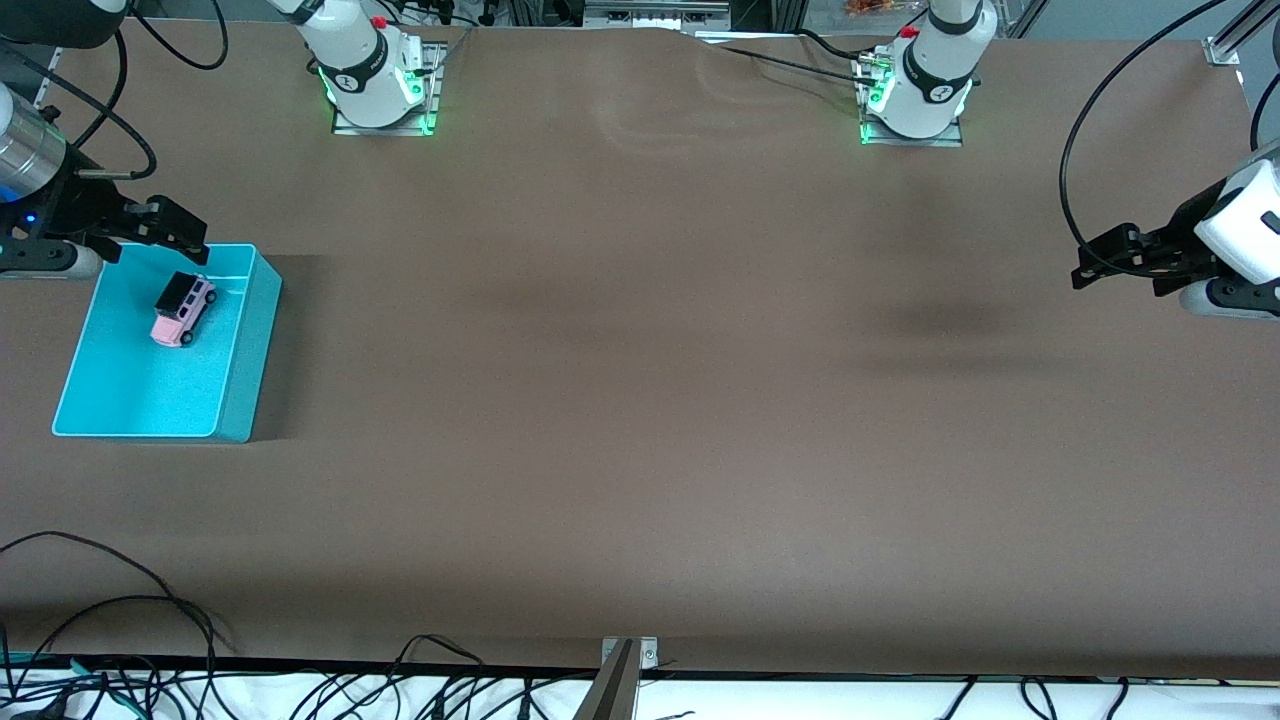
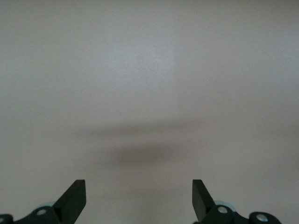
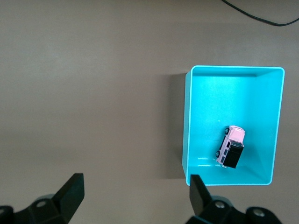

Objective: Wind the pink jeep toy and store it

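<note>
The pink jeep toy (image 1: 183, 310) has a black roof and stands on its wheels inside the turquoise bin (image 1: 243, 340), at the right arm's end of the table. The right wrist view shows the jeep (image 3: 230, 145) close to one short wall of the bin (image 3: 186, 126). My right gripper (image 1: 155, 242) hangs open and empty above the bin's rim and the bare table beside it; only table shows between its fingers (image 3: 74, 190). My left gripper (image 1: 1098, 265) waits open and empty over bare table at the left arm's end, with nothing but tabletop under it (image 2: 139, 196).
The two arm bases (image 1: 378, 80) (image 1: 915, 90) stand along the table edge farthest from the front camera. Loose black cables (image 1: 150, 600) lie along the edge nearest it, beside a metal bracket (image 1: 628, 655). A cable (image 3: 261, 16) runs past the bin.
</note>
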